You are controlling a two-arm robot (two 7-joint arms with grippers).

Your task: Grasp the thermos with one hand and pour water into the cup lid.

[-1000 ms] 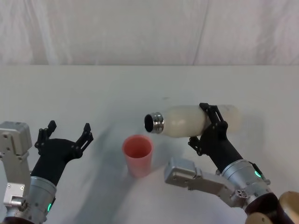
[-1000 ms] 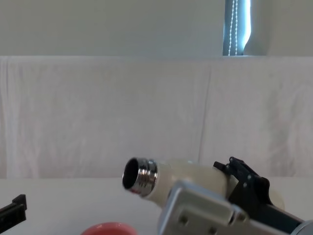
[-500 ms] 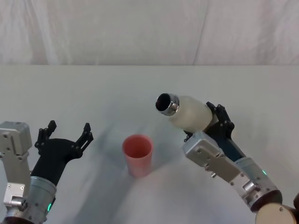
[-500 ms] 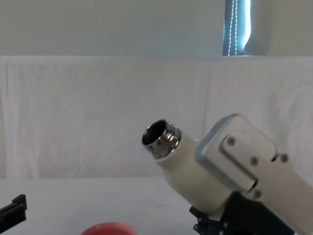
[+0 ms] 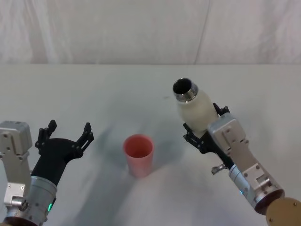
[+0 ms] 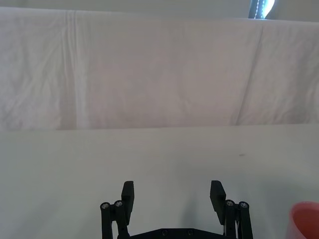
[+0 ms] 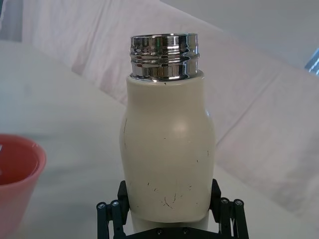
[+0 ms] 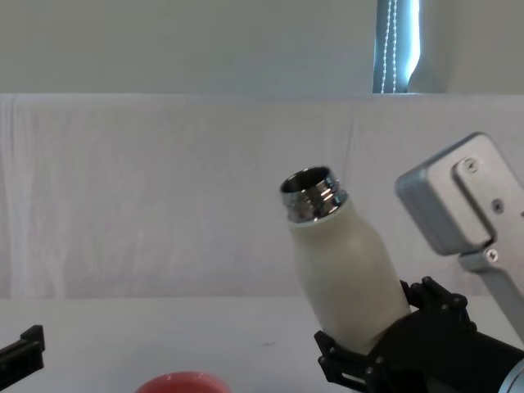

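The cream-white thermos [image 5: 196, 109] with its chrome neck is held in the air, nearly upright and leaning slightly left, to the right of the cup lid. My right gripper [image 5: 203, 133] is shut on its lower body; the thermos [image 7: 168, 159] sits between the black fingers, and the thermos [image 8: 348, 274] rises above the gripper [image 8: 385, 348] in the chest view. The salmon-pink cup lid [image 5: 138, 155] stands upright on the table; the cup lid's rim [image 8: 180, 382] and edge [image 7: 15, 174] show too. My left gripper [image 5: 66, 139] rests open, low at the left, well apart from the cup lid [image 6: 305, 221].
A white table [image 5: 117, 94] runs back to a white cloth backdrop [image 5: 141, 28]. Bare surface lies all around the cup lid and between the two arms.
The right arm has swung the thermos from lying sideways with its mouth over the cup lid to nearly upright, moving it right and away from the cup lid. The left arm stayed still.
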